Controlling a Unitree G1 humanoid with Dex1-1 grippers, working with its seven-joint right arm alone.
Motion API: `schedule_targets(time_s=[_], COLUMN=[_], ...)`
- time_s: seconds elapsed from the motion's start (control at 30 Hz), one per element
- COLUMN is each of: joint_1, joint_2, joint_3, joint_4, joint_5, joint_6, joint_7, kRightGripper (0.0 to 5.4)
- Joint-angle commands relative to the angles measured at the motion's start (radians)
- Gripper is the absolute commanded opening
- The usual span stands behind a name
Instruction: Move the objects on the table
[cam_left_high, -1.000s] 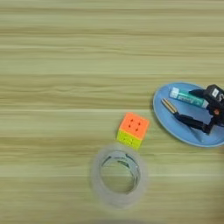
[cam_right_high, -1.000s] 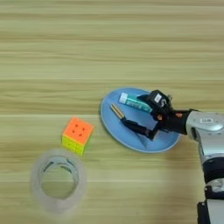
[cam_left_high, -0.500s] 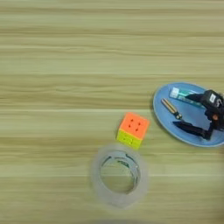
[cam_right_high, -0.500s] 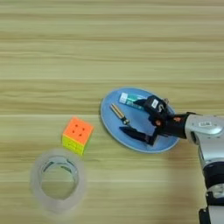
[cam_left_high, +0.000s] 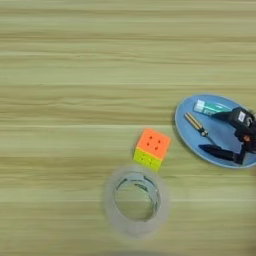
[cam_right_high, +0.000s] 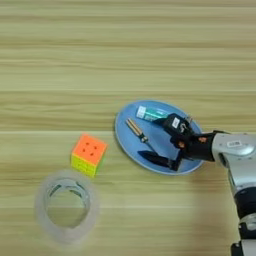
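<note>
A: Start at the near edge. What lies there?

B: A clear ring of tape (cam_right_high: 65, 206), flat on the light wooden worktop (cam_left_high: 75, 60) with its tan and yellowish grain stripes. Just beyond it, close but apart, sits a small puzzle cube with an orange top and yellow side (cam_right_high: 89, 155), turned slightly askew to the grain.

A: And further right?

B: A blue oval plate (cam_right_high: 131, 145). On it lie a thin gold-brown stick with a dark tip (cam_right_high: 136, 129), running diagonally, and at the far rim a white tube with a green label (cam_right_high: 151, 114), on its side.

A: Do the two eyes differ?

B: Yes. In the left eye view the plate's right end is cut off at the picture's edge, and only the black fingers and a bit of the hand's body show. The right eye view shows the whole plate, the silver forearm (cam_right_high: 239, 162) coming in from the bottom right, and bare wood beyond the plate.

A: How does the arm sit?

B: The forearm rises along the right edge, then bends leftward at the wrist, so the black hand (cam_right_high: 154, 140) reaches over the plate's right half, pointing left.

A: And the hand itself?

B: Spread wide, grasping nothing. One finger (cam_right_high: 171, 122) lies toward the tube's right end, the other (cam_right_high: 157, 160) stretches along the plate's near rim. The stick lies just left of the gap between them, untouched. I cannot tell whether the far finger touches the tube.
</note>
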Motion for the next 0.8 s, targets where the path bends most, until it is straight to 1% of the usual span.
schedule_targets(time_s=[0.03, 0.13, 0.2, 0.4, 0.53, 0.63, 0.8], joint_1=[-0.035, -0.03, -0.025, -0.013, -0.003, -0.013, -0.027], joint_2=[-0.064, -0.069, -0.074, -0.091, -0.099, -0.095, -0.093], joint_3=[0.001, 0.008, 0.015, 0.047, 0.065, 0.07, 0.079], joint_4=[-0.036, -0.044, -0.047, -0.039, -0.03, 0.012, 0.062], joint_5=[-0.01, -0.014, -0.019, -0.048, -0.043, -0.035, -0.04], joint_6=[0.028, 0.043, 0.051, 0.063, 0.088, 0.101, 0.096], joint_7=[-0.014, -0.01, -0.006, -0.007, 0.005, 0.013, 0.009], kRightGripper=[4.97, 4.64, 4.32, 3.56, 2.96, 2.57, 2.06])
